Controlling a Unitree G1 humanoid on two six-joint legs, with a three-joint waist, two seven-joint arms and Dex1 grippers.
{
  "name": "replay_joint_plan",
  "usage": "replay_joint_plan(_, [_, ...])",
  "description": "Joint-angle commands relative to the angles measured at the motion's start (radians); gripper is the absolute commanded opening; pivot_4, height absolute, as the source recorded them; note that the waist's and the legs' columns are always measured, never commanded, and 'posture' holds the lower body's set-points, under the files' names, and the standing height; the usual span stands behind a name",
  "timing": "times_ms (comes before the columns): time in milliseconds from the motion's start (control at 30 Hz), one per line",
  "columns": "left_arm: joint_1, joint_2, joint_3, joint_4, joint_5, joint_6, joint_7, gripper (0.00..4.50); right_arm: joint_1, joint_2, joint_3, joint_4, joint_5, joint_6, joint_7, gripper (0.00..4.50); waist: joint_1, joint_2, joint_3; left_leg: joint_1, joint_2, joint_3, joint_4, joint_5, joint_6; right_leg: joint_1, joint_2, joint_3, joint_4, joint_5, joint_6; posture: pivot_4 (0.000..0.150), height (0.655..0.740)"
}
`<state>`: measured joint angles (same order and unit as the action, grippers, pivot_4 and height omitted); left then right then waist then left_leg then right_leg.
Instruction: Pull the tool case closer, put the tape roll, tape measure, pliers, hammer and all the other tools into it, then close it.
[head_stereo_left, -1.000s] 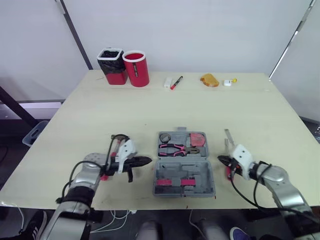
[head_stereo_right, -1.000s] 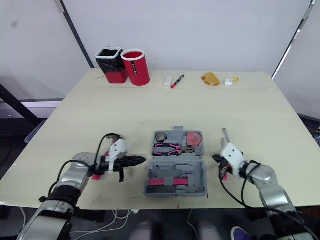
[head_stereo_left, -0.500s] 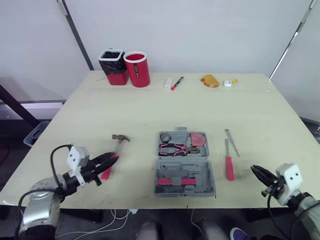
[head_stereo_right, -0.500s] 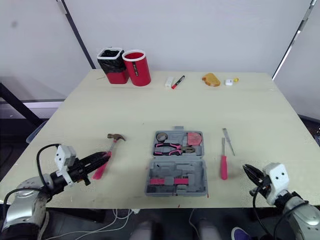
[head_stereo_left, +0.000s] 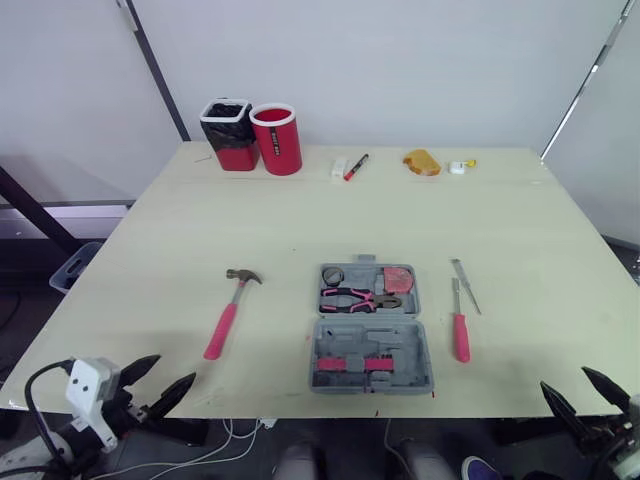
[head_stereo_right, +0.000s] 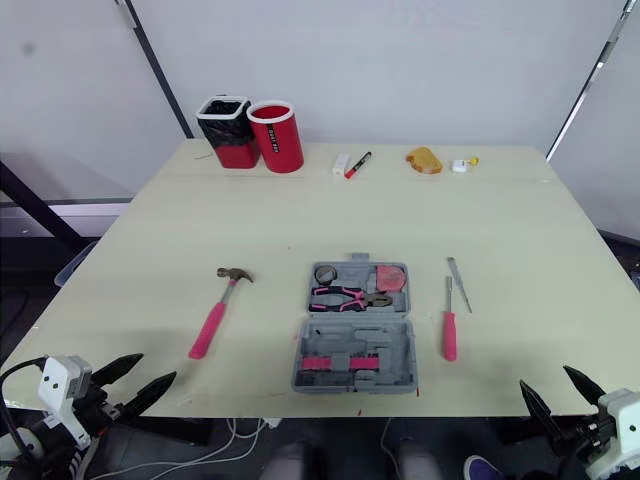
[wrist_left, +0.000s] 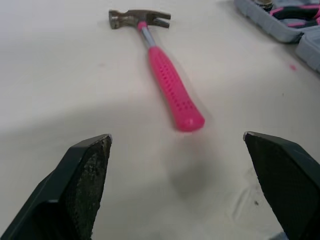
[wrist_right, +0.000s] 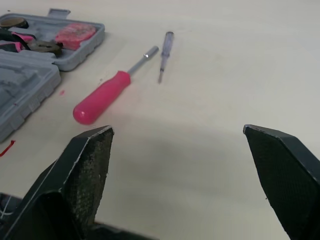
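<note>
Left gripper (head_stereo_left: 176, 368): fingers spread wide, empty; at near table (head_stereo_left: 300, 215) edge, well left of tool case (head_stereo_left: 372, 343).
Right gripper (head_stereo_right: 544, 376): fingers spread wide, empty; well right of case, past near table edge.
Tool case: open flat. Far half holds tape roll (head_stereo_left: 333, 276), pliers (head_stereo_left: 358, 298), tape measure (head_stereo_left: 398, 278).
Hammer (head_stereo_left: 228, 313): on table, left of case.
Pink screwdriver (head_stereo_left: 460, 330), slim tester (head_stereo_left: 466, 286): on table, right of case, side by side, apart.

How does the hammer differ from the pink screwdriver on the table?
The hammer lies left of the tool case; the screwdriver lies right of it. The hammer ends in a crosswise metal head, the screwdriver in a thin plain shaft. The hammer lies slanted and looks longer; the screwdriver lies almost straight. Both have pink handles and lie outside the case.
</note>
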<state>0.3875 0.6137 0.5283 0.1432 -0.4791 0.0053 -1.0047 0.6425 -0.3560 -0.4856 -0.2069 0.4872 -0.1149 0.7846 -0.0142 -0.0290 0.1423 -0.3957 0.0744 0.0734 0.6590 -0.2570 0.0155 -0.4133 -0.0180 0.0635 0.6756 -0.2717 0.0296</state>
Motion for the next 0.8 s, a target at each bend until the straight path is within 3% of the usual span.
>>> replay_joint_plan(33, [0.020,-0.001,0.039,-0.044,-0.030,-0.011,0.003,4.50,0.005,-0.003,-0.035,0.007,0.024,-0.037,0.013,4.41,0.000,0.000,0.000,0.000,0.000,0.000,0.000,0.000,0.000,0.000,0.000,0.001,0.000,0.000,0.000,0.150,0.7400])
replay_joint_plan(367, [-0.006,-0.008,0.011,-0.102,-0.021,0.012,0.053,4.50,-0.031,-0.059,-0.031,0.040,0.051,-0.052,0.085,4.41,0.001,0.000,0.000,-0.001,-0.001,0.001,-0.004,0.000,0.000,-0.001,-0.001,0.002,-0.004,0.002,-0.003,0.150,0.7400])
replay_joint_plan(800, [-0.138,-0.116,-0.087,-0.269,0.016,0.229,0.395,4.50,-0.109,-0.162,0.088,-0.135,0.116,0.039,0.210,4.41,-0.001,-0.001,-0.001,0.000,-0.002,0.001,-0.005,0.000,0.001,0.001,0.007,-0.001,-0.003,0.002,-0.003,0.150,0.7400])
